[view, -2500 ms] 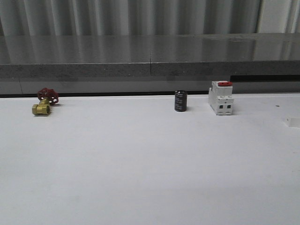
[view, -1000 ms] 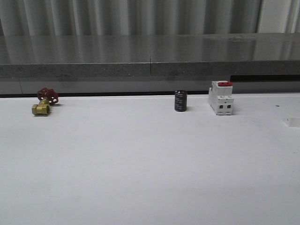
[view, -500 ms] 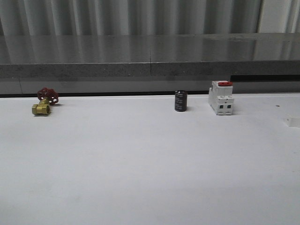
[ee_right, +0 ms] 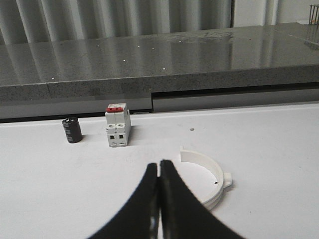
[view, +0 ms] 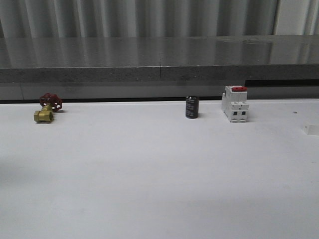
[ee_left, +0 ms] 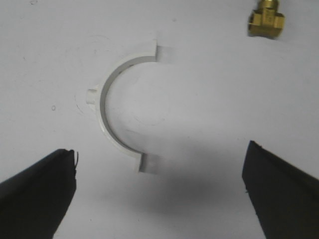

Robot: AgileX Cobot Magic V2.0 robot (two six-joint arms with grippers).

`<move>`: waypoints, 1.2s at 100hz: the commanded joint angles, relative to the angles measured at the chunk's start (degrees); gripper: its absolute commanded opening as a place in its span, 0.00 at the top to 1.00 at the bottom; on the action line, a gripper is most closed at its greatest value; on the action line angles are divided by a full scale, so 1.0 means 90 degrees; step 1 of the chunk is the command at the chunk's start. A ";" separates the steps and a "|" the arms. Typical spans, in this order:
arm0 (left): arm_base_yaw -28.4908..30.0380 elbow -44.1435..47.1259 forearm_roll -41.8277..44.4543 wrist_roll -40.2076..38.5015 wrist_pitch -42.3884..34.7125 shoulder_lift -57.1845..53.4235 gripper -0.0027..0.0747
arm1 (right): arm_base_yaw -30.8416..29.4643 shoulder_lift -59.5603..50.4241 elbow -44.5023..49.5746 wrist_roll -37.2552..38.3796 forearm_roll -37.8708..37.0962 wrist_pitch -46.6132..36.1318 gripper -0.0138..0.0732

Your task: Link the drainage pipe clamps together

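Note:
One drainage pipe clamp point(ee_left: 106, 107), a white half-ring with end tabs and a small outer lug, lies flat on the white table below my left gripper point(ee_left: 162, 149). That gripper is open, its dark fingers point(ee_left: 37, 191) spread wide with nothing between them, and the clamp's near end tab sits just ahead of the gap. A second clamp half point(ee_right: 215, 181) lies curved on the table just beside my right gripper point(ee_right: 158, 163), whose fingers are shut together and empty.
A brass valve point(view: 47, 108) with a red handwheel, a black cylinder point(view: 192, 107) and a white breaker point(view: 235, 103) with a red top stand along the table's far edge. Behind them runs a grey ledge point(view: 159, 62). A small white piece point(view: 311, 130) shows at the right edge.

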 commanded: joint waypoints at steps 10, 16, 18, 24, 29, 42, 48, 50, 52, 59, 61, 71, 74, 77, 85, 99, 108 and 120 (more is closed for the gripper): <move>0.0751 -0.0859 -0.0758 0.0977 -0.0147 0.0821 0.11 | -0.0027 -0.0088 -0.0130 -0.0074 0.0024 -0.0524 0.92; 0.1002 -0.1060 -0.0913 0.1226 -0.0147 0.1128 0.11 | -0.0027 -0.0088 -0.0130 -0.0074 0.0024 -0.0524 0.92; 0.1065 -0.1117 -0.0927 0.1314 -0.0147 0.1240 0.11 | -0.0027 -0.0088 -0.0130 -0.0074 0.0024 -0.0524 0.92; 0.1201 -0.1250 -0.0927 0.1511 -0.0190 0.1552 0.11 | -0.0027 -0.0088 -0.0130 -0.0074 0.0024 -0.0524 0.92; 0.1281 -0.1359 -0.0927 0.1652 -0.0223 0.1782 0.11 | -0.0027 -0.0088 -0.0130 -0.0074 0.0024 -0.0524 0.92; 0.1373 -0.1547 -0.0909 0.1776 -0.0266 0.2303 0.11 | -0.0027 -0.0088 -0.0130 -0.0074 0.0024 -0.0524 0.92; 0.1373 -0.1596 -0.0909 0.1877 -0.0346 0.2521 0.11 | -0.0027 -0.0088 -0.0130 -0.0074 0.0024 -0.0524 0.92; 0.1373 -0.1618 -0.0909 0.1908 -0.0361 0.2581 0.11 | -0.0027 -0.0088 -0.0130 -0.0074 0.0024 -0.0524 0.92; 0.1373 -0.1614 -0.0909 0.1920 -0.0394 0.2645 0.11 | -0.0027 -0.0088 -0.0130 -0.0074 0.0024 -0.0524 0.92; 0.1373 -0.1621 -0.0909 0.1920 -0.0487 0.2800 0.11 | -0.0027 -0.0088 -0.0130 -0.0074 0.0024 -0.0524 0.92; 0.1373 -0.1621 -0.0898 0.1920 -0.0505 0.2837 0.11 | -0.0027 -0.0088 -0.0130 -0.0074 0.0024 -0.0524 0.92; 0.1373 -0.1621 -0.0881 0.1920 -0.0605 0.3005 0.11 | -0.0027 -0.0088 -0.0130 -0.0074 0.0024 -0.0524 0.92; 0.1373 -0.1621 -0.0881 0.1936 -0.0654 0.3041 0.11 | -0.0027 -0.0088 -0.0130 -0.0074 0.0024 -0.0524 0.92; 0.1373 -0.1621 -0.0881 0.1970 -0.0692 0.3076 0.11 | -0.0027 -0.0088 -0.0130 -0.0074 0.0024 -0.0524 0.92; 0.1373 -0.1621 -0.0881 0.2211 -0.0735 0.3152 0.11 | -0.0027 -0.0088 -0.0130 -0.0074 0.0024 -0.0524 0.92; 0.1373 -0.1629 -0.0881 0.2240 -0.0827 0.3289 0.11 | -0.0027 -0.0088 -0.0130 -0.0074 0.0024 -0.0524 0.92; 0.1373 -0.1629 -0.0881 0.2240 -0.0859 0.3375 0.11 | -0.0027 -0.0088 -0.0130 -0.0074 0.0024 -0.0524 0.92; 0.1373 -0.1629 -0.0881 0.2240 -0.0875 0.3401 0.11 | -0.0027 -0.0088 -0.0130 -0.0074 0.0024 -0.0524 0.92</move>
